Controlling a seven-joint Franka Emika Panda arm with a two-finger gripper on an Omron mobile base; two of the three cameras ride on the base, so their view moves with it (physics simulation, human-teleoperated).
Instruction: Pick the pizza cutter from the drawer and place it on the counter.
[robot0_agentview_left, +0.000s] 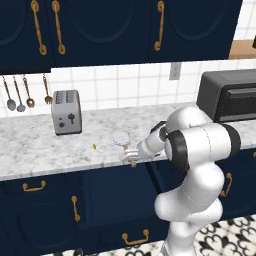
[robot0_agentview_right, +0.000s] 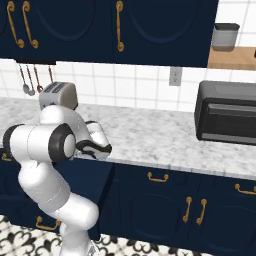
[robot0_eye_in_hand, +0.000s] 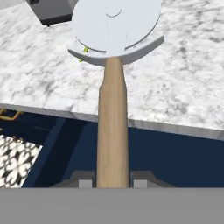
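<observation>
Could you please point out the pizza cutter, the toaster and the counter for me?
pizza cutter (robot0_eye_in_hand: 113, 127): hand view, tan wooden handle.
toaster (robot0_agentview_left: 66, 112): left base view, front face.
counter (robot0_agentview_right: 150, 137): right base view, bare marbled top.

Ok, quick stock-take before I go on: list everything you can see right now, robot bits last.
pizza cutter: 1, silver wheel, tan handle, held over the counter edge
counter: 1, white-grey marble, across the middle
drawer: 1, navy, open below the counter
toaster: 1, silver, on the counter at left
toaster oven: 1, black, on the counter at right
hanging utensils: 4, brass and steel, on the wall
wall outlet: 1, white, on the tiles
hand: 1, dark tips, shut on the handle
</observation>
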